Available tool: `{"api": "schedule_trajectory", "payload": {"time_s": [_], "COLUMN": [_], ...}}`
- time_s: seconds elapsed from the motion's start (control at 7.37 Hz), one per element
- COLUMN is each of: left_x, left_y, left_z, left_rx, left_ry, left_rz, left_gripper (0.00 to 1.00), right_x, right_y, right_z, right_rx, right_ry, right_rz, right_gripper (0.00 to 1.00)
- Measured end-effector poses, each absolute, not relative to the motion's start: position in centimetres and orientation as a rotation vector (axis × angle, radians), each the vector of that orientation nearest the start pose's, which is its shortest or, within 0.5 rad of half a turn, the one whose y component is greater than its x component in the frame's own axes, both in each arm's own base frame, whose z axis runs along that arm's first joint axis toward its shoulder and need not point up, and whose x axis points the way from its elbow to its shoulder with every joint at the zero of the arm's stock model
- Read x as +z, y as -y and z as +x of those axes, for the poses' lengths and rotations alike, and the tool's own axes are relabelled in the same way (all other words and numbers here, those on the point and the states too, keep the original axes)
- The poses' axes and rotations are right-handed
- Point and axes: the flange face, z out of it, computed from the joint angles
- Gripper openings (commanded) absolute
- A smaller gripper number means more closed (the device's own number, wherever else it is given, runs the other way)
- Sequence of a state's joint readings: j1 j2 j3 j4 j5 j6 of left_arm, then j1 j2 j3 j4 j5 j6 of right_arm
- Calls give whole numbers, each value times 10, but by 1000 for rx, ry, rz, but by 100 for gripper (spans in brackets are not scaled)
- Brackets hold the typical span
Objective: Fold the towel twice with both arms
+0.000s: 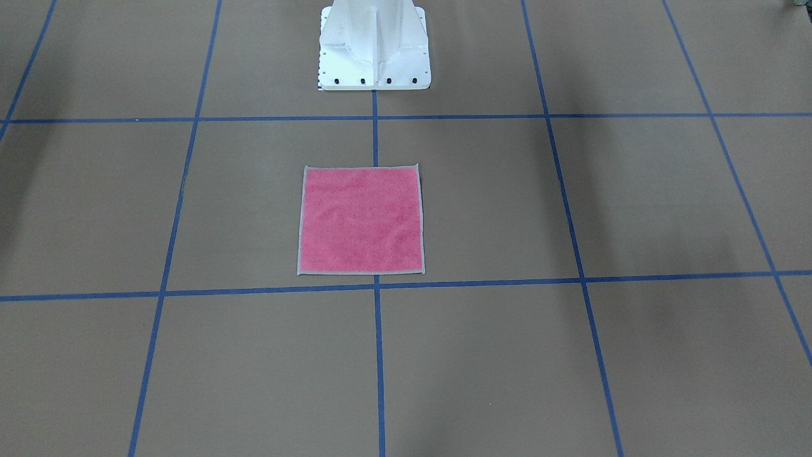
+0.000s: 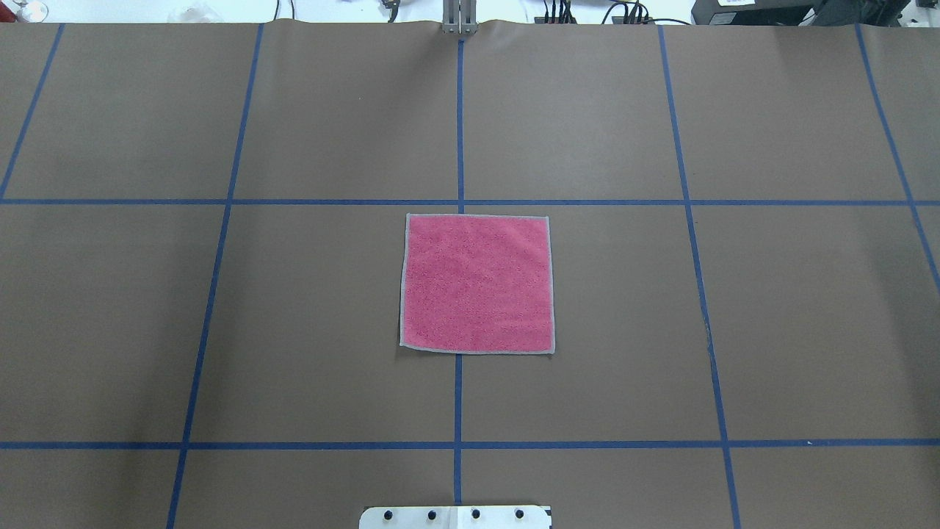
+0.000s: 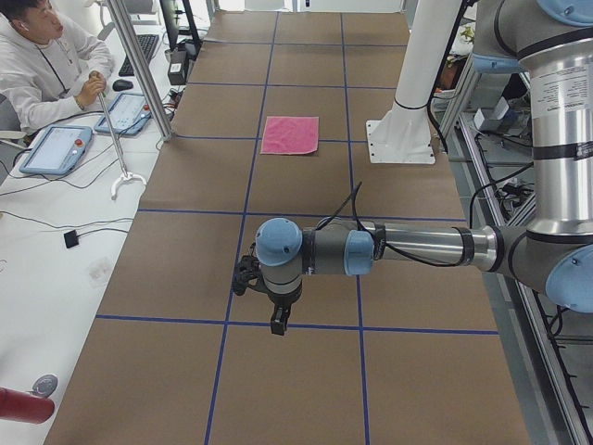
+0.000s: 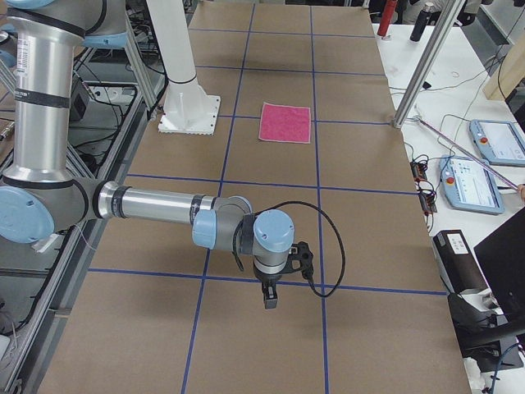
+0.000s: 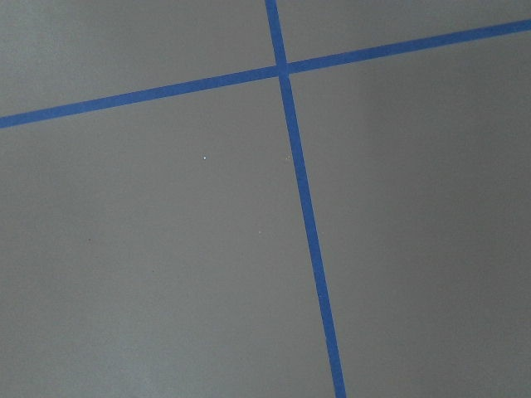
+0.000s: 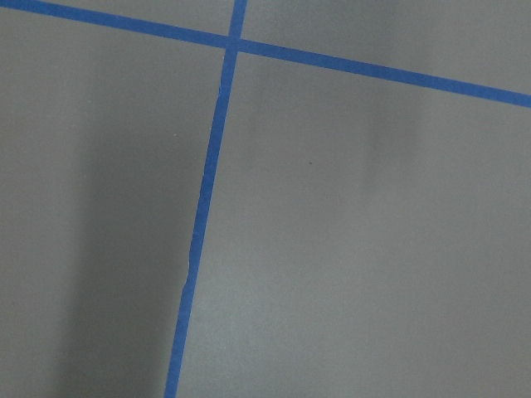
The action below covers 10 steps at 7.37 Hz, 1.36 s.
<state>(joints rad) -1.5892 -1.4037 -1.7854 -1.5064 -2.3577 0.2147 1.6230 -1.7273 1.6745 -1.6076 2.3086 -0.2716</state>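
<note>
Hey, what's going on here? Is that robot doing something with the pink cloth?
Nothing is being handled right now. The towel lies flat and unfolded, pink face up, in the middle of the table, just in front of the white pedestal. The left arm and the right arm hover over bare table at opposite ends, well away from it. The job is to fold it twice, and no fold is made yet.

Your site is a robotics lab. Taped blue grid (image 2: 459,110) on the table (image 2: 330,294); teach pendants (image 3: 56,148) benched along its edge.
</note>
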Motion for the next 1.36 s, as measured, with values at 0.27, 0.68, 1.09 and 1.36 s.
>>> {"api": "schedule_trajectory", "payload": {"time_s": [0.27,0.68,1.09,1.36], "left_x": [629,616,582,546], "left_y": [419,427,464,497], "left_z": [-70,-71,-71,-72], "left_rx": [183,199,239,280], "left_ry": [-783,-777,-766,-756], "left_rz": [85,128,235,340], "left_gripper": [100,100,100,100], "right_x": [684,672,649,625], "right_y": [415,420,435,441], "right_z": [88,88,88,83], "right_rx": [-177,-195,-261,-232], "right_ry": [742,735,715,778], "right_rz": [37,82,271,339], "right_gripper": [100,100,100,100]}}
